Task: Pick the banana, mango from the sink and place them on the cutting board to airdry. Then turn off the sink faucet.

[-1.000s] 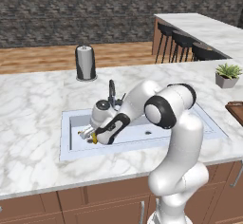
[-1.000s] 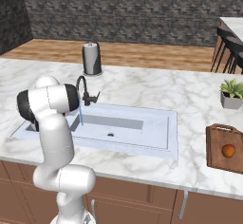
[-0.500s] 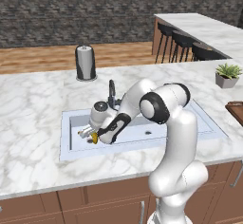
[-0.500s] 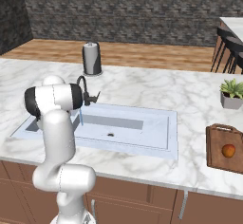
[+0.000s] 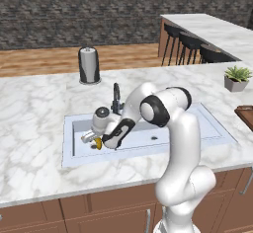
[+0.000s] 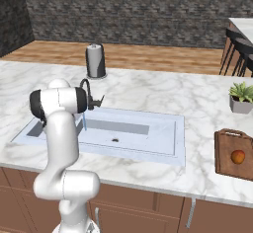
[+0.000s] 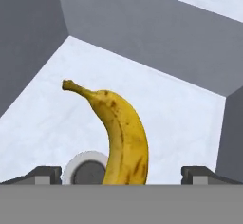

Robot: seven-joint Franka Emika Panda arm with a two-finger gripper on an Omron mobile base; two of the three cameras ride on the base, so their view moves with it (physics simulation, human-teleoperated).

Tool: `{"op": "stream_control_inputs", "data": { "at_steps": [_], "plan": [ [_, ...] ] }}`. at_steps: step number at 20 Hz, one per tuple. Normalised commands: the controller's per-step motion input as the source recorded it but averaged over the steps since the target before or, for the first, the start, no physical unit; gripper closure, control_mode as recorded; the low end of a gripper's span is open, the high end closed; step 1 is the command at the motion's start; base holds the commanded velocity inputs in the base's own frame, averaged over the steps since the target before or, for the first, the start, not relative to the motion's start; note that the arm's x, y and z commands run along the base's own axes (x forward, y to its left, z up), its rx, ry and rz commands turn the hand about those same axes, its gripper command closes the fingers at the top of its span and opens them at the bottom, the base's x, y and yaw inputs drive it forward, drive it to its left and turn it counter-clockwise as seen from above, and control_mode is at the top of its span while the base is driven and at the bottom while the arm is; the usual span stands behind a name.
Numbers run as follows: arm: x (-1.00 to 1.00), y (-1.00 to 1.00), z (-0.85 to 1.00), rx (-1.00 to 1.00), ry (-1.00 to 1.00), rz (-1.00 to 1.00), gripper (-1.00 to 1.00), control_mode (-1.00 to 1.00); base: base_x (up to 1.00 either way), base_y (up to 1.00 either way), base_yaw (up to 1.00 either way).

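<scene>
My gripper point(image 7: 121, 173), fully open and empty, hangs low in the sink's point(image 5: 69, 150) left compartment; the banana point(image 7: 118, 137) lies on the floor between my fingertips, long axis running away from the hand.

- white robot arm has swung lower and further left over the pale blue-white double-basin sink point(image 5: 207, 123)
- two-finger gripper point(image 5: 94, 141) dropped deeper into the left basin, jaws wide, now right at the curved yellow banana point(image 7: 121, 140)
- arm's shoulder shifted slightly in right base view
</scene>
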Motion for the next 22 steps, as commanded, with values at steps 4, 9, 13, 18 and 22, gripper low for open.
{"op": "stream_control_inputs", "data": {
  "at_steps": [4,9,13,18,22],
  "plan": [
    [0.18,0.00,-0.19,0.00,0.00,-0.06,-1.00,-1.00,0.00,0.00,0.00],
    [0.23,0.00,-0.19,0.00,0.00,-0.06,-1.00,-1.00,0.00,0.00,0.00],
    [0.23,0.04,-0.20,0.00,0.00,-0.05,-1.00,-1.00,0.00,0.00,0.00],
    [0.18,0.07,-0.18,0.00,0.00,-0.05,-1.00,-1.00,0.00,0.00,0.00],
    [0.05,0.01,-0.20,0.00,0.00,-0.05,-1.00,-1.00,0.00,0.00,0.00]
  ]
}}
